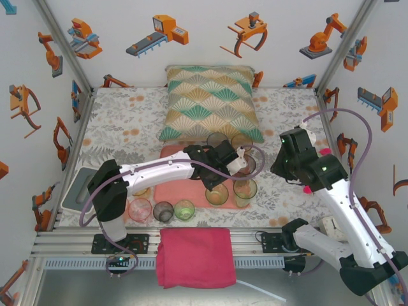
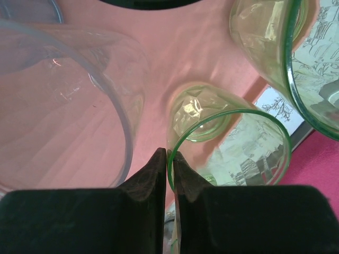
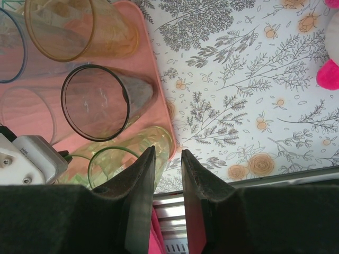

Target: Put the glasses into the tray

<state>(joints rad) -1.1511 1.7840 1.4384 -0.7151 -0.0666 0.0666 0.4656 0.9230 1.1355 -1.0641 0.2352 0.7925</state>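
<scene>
This is a robot test cell dressed up as a home, not a lived-in room. Bare aluminium posts (image 1: 64,48) frame white walls (image 1: 210,32) printed with cartoon orange robot arms. A left arm (image 1: 159,171) and a right arm (image 1: 338,191) are bolted to a slotted metal rail (image 1: 255,241) at the near edge of the desk (image 1: 127,121), with a purple cable (image 1: 357,121) looping loose. The domestic touches read as props: floral covering on the desk, a fan-patterned cushion (image 1: 210,102), a magenta cloth (image 1: 194,255), and a pink tray (image 1: 175,191) of tinted glasses (image 1: 245,188).
</scene>
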